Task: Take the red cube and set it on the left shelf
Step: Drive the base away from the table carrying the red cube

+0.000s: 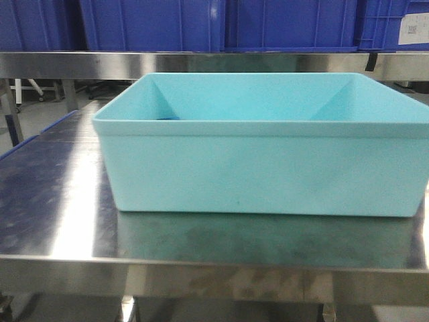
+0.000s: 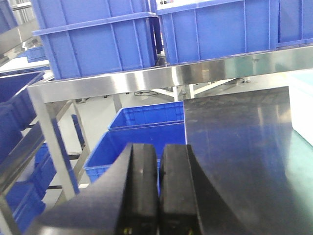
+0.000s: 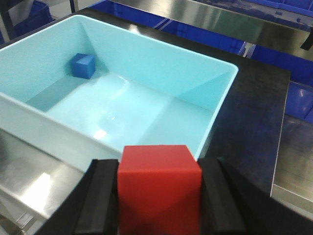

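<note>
Two cubes show in the right wrist view, and only one of them is in a grip. The red cube [image 3: 159,188] sits squarely between the black fingers [image 3: 100,196] of the right hand [image 3: 159,208], which is clenched on its two side faces. Its top and front faces are bare, so the grip looks centred and level, a fair hold for carrying. The blue cube [image 3: 82,65] lies apart in the far left corner of the turquoise bin [image 3: 215,117], resting on the bin floor close to the walls.

The bin stands on the steel counter [image 1: 53,201]. The right hand hangs above the bin's near side and points down and forward across it. Whether the cube is over the near wall or over the counter strip beside it I cannot tell.

The left hand [image 2: 159,191] is clenched on nothing, its fingers pressed together with only a thin seam between them. It points out over the counter's left edge towards the steel shelf [image 2: 146,81] that carries the blue crates [image 2: 93,44].

The pick looks done and the placing not yet begun. The carry to the left should keep the cube above the bin's rim.
</note>
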Robot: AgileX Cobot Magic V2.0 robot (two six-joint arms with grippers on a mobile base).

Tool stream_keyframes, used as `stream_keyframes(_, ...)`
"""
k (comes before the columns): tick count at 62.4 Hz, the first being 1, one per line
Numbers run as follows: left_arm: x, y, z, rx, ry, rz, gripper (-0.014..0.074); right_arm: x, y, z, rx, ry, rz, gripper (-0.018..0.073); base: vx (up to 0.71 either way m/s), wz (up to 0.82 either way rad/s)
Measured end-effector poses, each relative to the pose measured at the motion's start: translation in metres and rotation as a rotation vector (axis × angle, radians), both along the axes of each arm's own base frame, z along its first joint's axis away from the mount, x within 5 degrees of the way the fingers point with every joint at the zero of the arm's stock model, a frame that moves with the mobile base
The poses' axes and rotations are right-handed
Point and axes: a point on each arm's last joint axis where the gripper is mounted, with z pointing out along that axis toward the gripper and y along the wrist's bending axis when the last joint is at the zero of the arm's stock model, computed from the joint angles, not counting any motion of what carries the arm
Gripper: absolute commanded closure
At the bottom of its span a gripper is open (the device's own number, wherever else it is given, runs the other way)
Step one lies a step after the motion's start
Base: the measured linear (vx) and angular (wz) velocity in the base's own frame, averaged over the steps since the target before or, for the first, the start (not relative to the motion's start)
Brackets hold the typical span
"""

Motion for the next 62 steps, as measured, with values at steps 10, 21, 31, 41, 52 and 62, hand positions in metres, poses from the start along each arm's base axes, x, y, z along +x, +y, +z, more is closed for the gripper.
stream_keyframes(10, 0.0, 0.0, 0.0, 0.0, 0.0, 0.0, 0.0491, 0.0, 0.0, 0.0, 0.0, 0.0, 0.0, 0.0501, -0.17, 0.12)
stream_keyframes(21, 0.0, 0.0, 0.0, 0.0, 0.0, 0.0, 0.0491, -0.0001, 0.0, 0.0001, 0.0, -0.001, 0.0, 0.0501, -0.14, 0.19)
stream_keyframes(31, 0.0, 0.0, 0.0, 0.0, 0.0, 0.0, 0.0491, -0.0001, 0.0, 0.0001, 0.0, -0.001, 0.0, 0.0501, -0.12, 0.43)
stream_keyframes(41, 0.0, 0.0, 0.0, 0.0, 0.0, 0.0, 0.0491, -0.0001, 0.0, 0.0001, 0.0, -0.001, 0.0, 0.0501, -0.09, 0.53)
stream_keyframes(52, 0.0, 0.0, 0.0, 0.0, 0.0, 0.0, 0.0491, -0.0001, 0.0, 0.0001, 0.002, 0.0, 0.0, 0.0501, -0.09, 0.53)
stream_keyframes(62, 0.0, 0.0, 0.0, 0.0, 0.0, 0.0, 0.0491, -0.0001, 0.0, 0.0001, 0.002, 0.0, 0.0, 0.0501, -0.08, 0.46)
